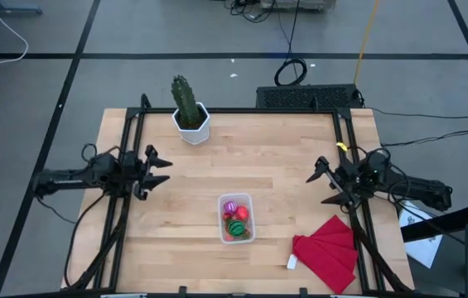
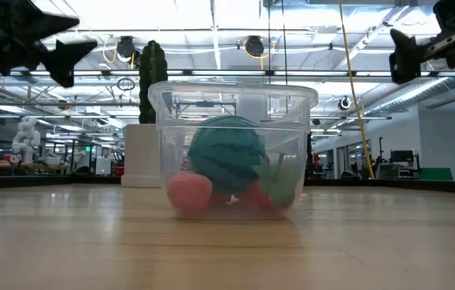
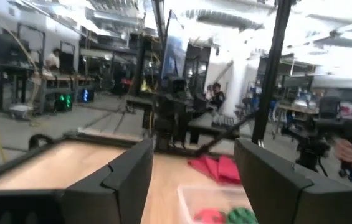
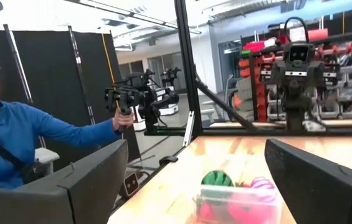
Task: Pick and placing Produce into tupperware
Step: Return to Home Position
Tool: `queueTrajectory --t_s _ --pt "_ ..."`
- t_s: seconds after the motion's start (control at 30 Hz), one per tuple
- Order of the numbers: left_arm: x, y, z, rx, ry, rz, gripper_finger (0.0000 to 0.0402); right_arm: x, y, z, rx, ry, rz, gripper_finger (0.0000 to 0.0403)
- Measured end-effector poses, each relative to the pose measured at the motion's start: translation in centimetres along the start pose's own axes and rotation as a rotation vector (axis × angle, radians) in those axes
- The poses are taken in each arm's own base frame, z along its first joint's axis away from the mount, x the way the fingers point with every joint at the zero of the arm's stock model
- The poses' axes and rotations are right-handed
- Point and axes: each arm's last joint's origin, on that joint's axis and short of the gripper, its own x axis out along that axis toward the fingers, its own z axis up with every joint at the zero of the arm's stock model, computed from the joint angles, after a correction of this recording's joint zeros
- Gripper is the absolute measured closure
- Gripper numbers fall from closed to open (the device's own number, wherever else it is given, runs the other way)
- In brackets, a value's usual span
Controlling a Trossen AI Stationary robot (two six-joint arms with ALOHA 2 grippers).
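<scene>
The clear tupperware (image 1: 237, 218) stands on its base on the table near the middle of the near half. Inside lie the produce pieces: a green striped ball (image 2: 225, 153), red pieces (image 1: 238, 214) and a purple-pink one (image 1: 229, 206). In the low view the tub (image 2: 231, 149) fills the centre. My left gripper (image 1: 161, 171) hovers open above the table's left side, fingers pointing toward the right. My right gripper (image 1: 323, 186) hovers open over the right side, pointing left. Both wrist views show the tub (image 3: 216, 208) (image 4: 241, 199) ahead, beyond the spread fingers.
A green cactus in a white pot (image 1: 190, 112) stands at the far edge, left of centre. A folded red cloth (image 1: 329, 251) lies at the near right corner. A person in a blue sleeve (image 4: 32, 140) stands beyond the table. Bare wood lies between tub and arms.
</scene>
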Motion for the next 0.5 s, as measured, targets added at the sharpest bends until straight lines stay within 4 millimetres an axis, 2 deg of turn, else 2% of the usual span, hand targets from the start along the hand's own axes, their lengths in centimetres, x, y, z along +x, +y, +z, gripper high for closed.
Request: queueTrajectory --t_s 0.1,0.5 --pt "0.01 0.02 -0.82 -0.010 0.059 0.024 0.0172 0.00 0.03 0.11 -0.006 -0.021 0.006 0.0033" --pt "-0.01 0.04 -1.12 0.031 0.084 0.071 0.0172 -0.42 -0.78 -0.03 -0.020 -0.013 -0.088 0.0033"
